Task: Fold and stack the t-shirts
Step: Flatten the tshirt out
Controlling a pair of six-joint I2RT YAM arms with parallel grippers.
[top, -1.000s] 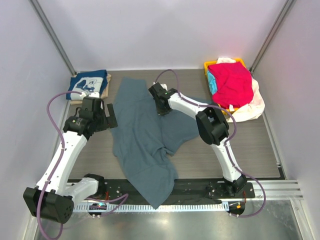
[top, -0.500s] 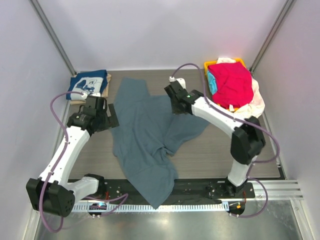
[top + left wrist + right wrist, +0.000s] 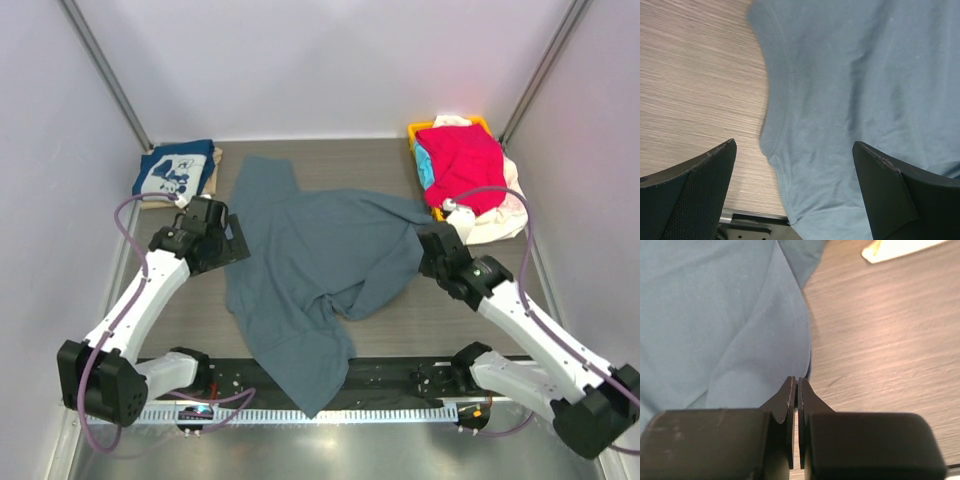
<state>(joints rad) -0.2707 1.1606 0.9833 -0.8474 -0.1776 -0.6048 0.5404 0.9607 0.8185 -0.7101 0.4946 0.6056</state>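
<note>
Right gripper (image 3: 797, 381): jaws pressed together, apparently nipping right edge of large slate blue-grey cloth t-shirt (image 3: 320, 260), frame centre. Left gripper (image 3: 795, 150): jaws wide apart, hovering over shirt's left hem, touching nothing. Long axis: upper left to bottom centre. Left hem likely next grasp.

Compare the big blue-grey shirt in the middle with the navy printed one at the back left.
The blue-grey shirt lies spread out and rumpled; the navy shirt is folded into a neat rectangle. The blue-grey shirt is plain; the navy shirt bears a white cartoon print. The blue-grey shirt takes up far more room; the navy shirt sits compact in the far left corner. Both are soft, blue-toned tees.
</note>
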